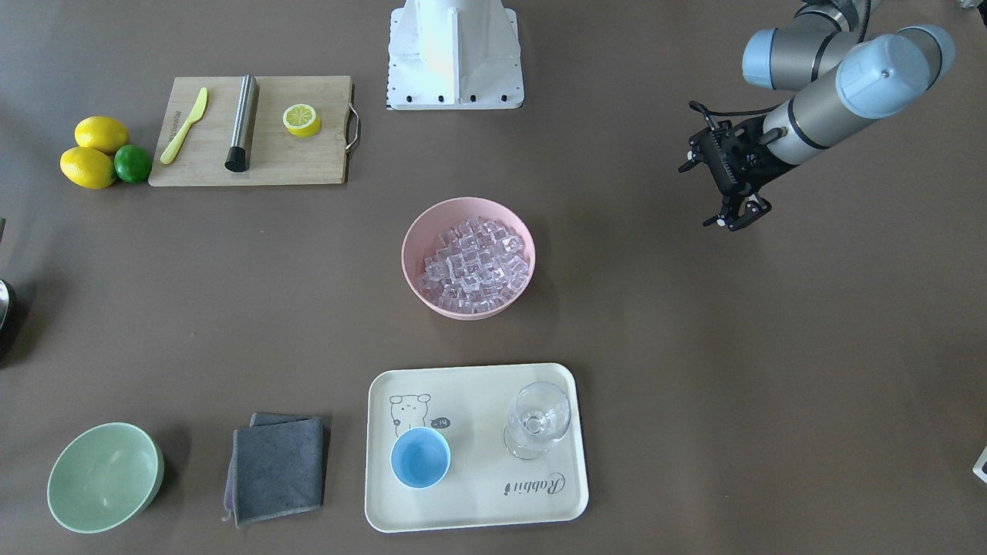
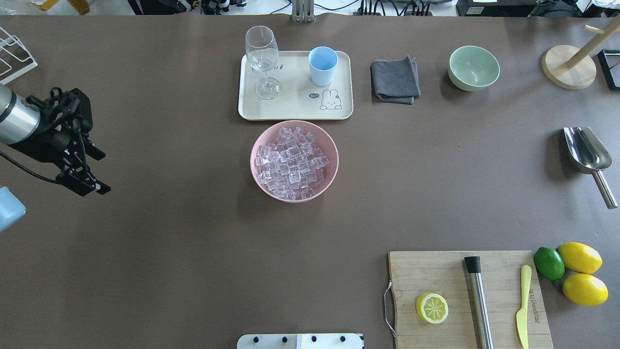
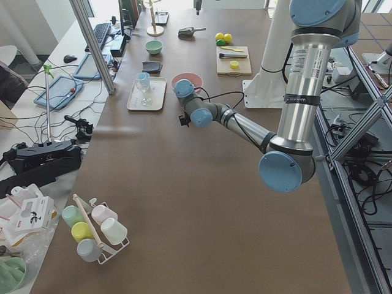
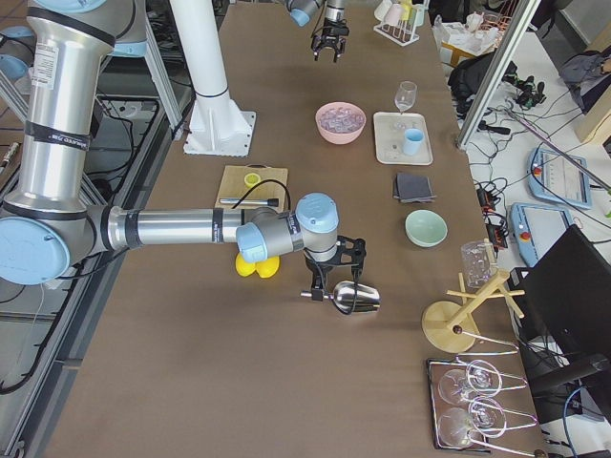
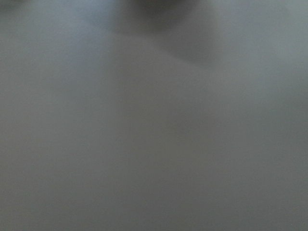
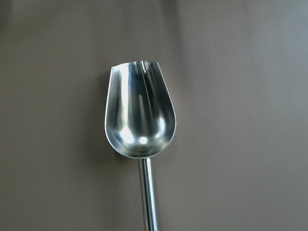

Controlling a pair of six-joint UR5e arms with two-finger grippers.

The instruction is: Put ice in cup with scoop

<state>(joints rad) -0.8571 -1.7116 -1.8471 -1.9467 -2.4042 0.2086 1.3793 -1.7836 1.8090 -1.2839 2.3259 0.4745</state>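
The ice (image 2: 290,165) is heaped in a pink bowl (image 2: 259,140) at the table's middle. The light-blue cup (image 2: 322,63) stands upright and empty on a cream tray (image 2: 295,109) just beyond the bowl. The steel scoop (image 2: 586,152) lies on the table at the far right, and fills the right wrist view (image 6: 139,115), trough up. My right gripper (image 4: 320,283) hangs over the scoop's handle in the exterior right view; I cannot tell whether it is open or shut. My left gripper (image 2: 97,172) is open and empty, raised at the far left.
A clear stemmed glass (image 2: 262,58) shares the tray. A grey cloth (image 2: 395,80) and a pale green bowl (image 2: 473,68) lie to its right. A cutting board (image 2: 465,300) holds a lemon half, a steel cylinder and a yellow knife, with lemons (image 2: 581,271) and a lime beside it.
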